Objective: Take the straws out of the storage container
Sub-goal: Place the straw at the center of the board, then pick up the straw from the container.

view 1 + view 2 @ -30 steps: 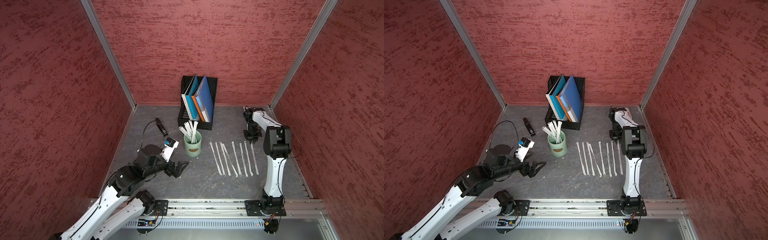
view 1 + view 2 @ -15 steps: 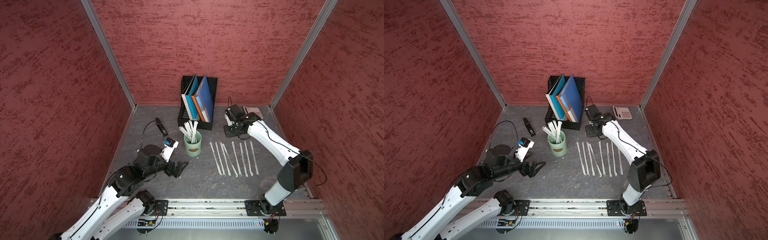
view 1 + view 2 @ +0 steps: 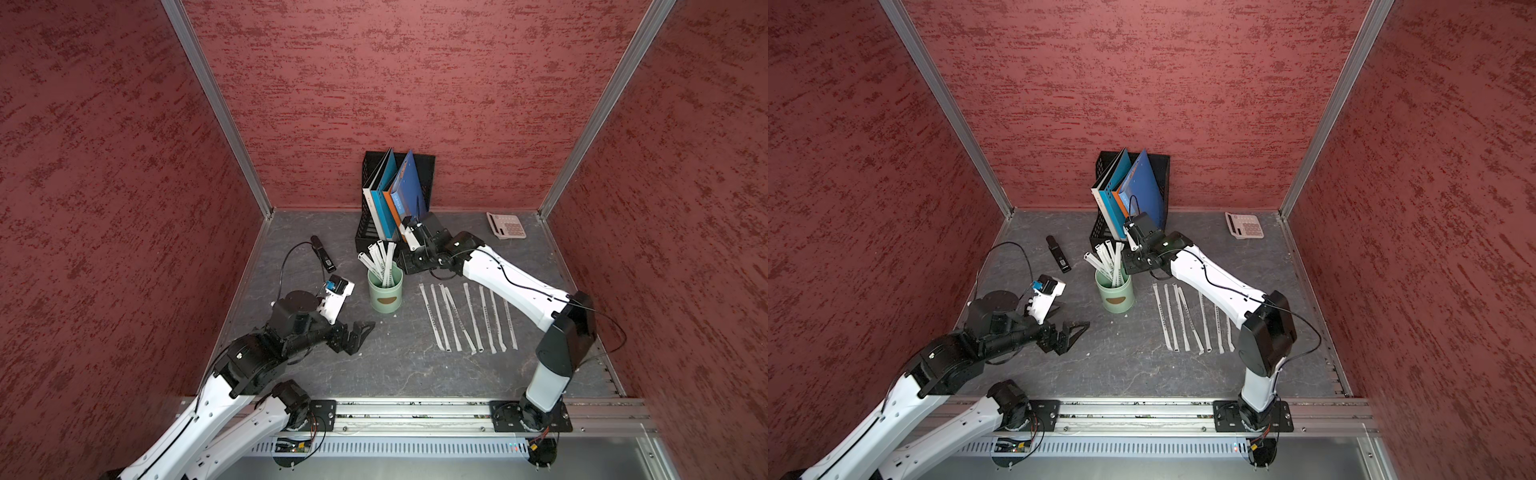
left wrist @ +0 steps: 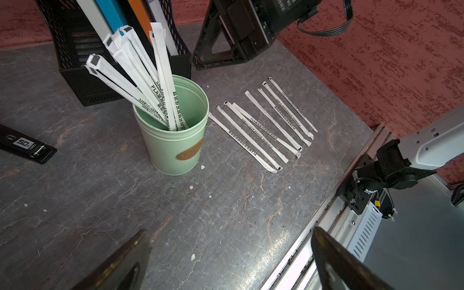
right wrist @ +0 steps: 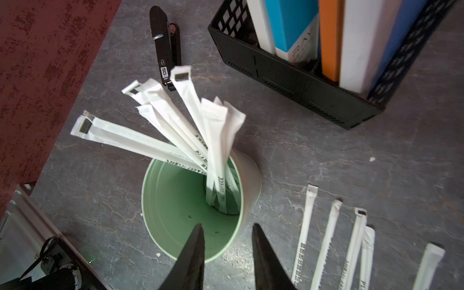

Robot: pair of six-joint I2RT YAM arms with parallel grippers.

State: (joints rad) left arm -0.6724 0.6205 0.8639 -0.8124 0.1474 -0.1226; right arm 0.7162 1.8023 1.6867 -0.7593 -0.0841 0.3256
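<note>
Left wrist: straws (image 4: 164,75) aslant in storage container (image 4: 173,150), tops toward rack (image 4: 72,47)

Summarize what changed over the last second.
The right gripper swung from the far right corner across to the mint-green cup and is now open at its rim, beside the standing straws, gripping nothing. Unchanged: left gripper open and parked, the laid-out row of straws, the cup.
</note>
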